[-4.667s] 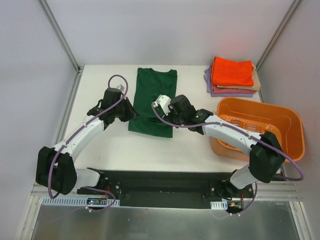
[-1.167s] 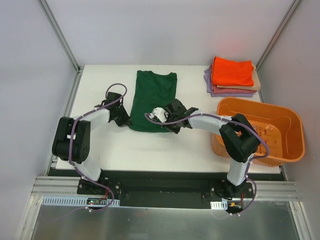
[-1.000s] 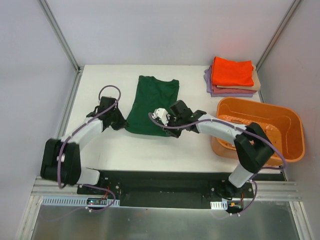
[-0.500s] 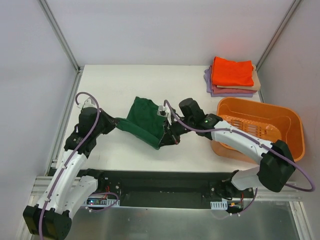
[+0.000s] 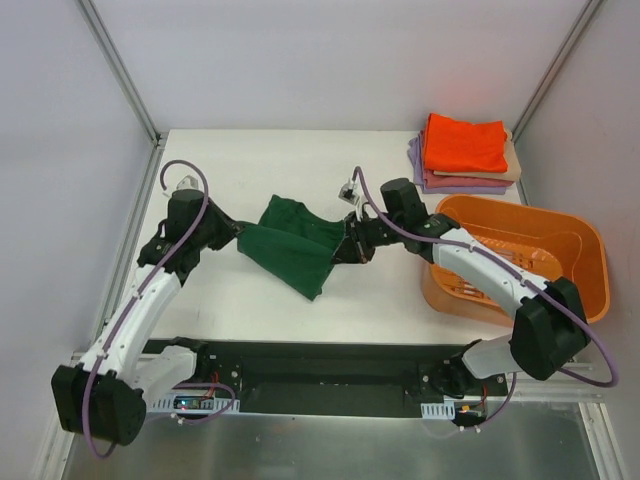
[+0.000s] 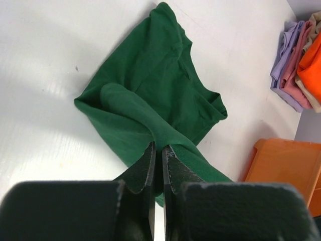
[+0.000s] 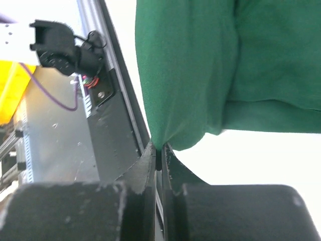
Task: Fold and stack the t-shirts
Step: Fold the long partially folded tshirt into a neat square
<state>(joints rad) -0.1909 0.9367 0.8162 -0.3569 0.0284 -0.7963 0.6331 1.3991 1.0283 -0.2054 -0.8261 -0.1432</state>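
The dark green t-shirt [image 5: 292,250] is bunched between the two arms near the middle of the white table [image 5: 230,165], held at both ends and sagging to a point toward the near edge. The left gripper [image 6: 157,148] is clenched on a fold at the shirt's left end. In the left wrist view its two fingers are pressed almost together with green cloth pinched between them, and the rest of the shirt lies crumpled beyond them. The right gripper [image 7: 158,152] is clamped on the opposite end, and green cloth fills the view past its closed fingertips. From above it is hard to judge how much of the shirt touches the table, though its lower part seems to rest there. Well apart, in the far right corner, sits a stack of folded shirts: the bright orange t-shirt [image 5: 463,143] on top, the edge of the tan t-shirt [image 5: 513,163] showing beneath it, and the lavender t-shirt [image 5: 417,160] at the bottom. The orange plastic basket [image 5: 520,213] stands just in front of that stack, at the table's right side
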